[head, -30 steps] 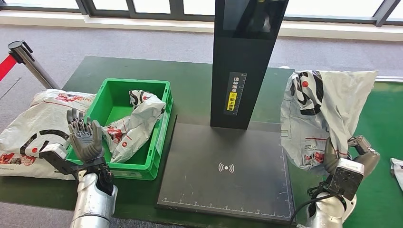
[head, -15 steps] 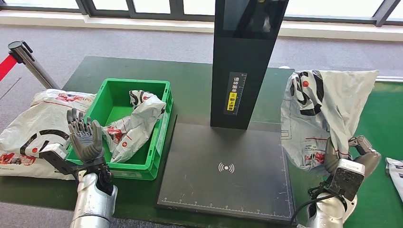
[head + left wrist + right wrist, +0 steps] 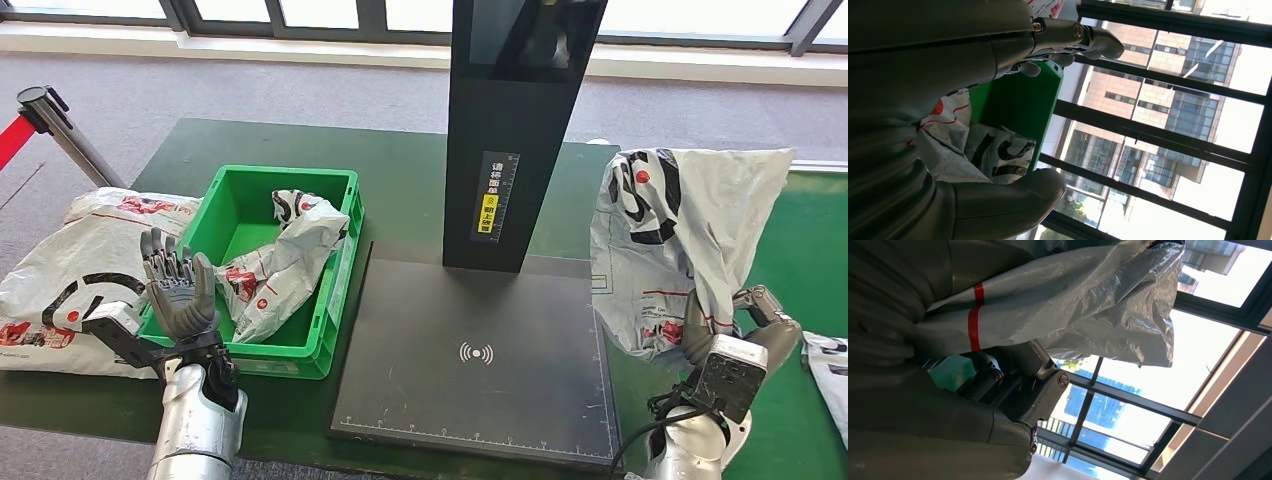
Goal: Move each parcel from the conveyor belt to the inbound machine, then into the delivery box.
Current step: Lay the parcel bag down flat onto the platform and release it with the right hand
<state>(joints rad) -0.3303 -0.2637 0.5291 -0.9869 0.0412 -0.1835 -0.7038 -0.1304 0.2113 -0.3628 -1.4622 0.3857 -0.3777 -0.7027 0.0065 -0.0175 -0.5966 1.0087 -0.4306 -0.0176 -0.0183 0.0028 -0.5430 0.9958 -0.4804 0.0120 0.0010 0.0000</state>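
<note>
Head view: left hand [image 3: 180, 290] raised, fingers spread, holding nothing, near the green box [image 3: 335, 262]. Scanner plate [image 3: 480, 350] lies centre. Right hand [image 3: 735, 325] grips the upright parcel [image 3: 680, 235] just right of the plate; it stays still.

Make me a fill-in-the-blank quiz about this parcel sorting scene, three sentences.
1. The right hand holds a white parcel raised beside the black ____.
2. The crumpled parcel lies inside the ____ box.
3. The left hand holds nothing, its fingers ____.

Missing words: scanner; green; spread
</note>
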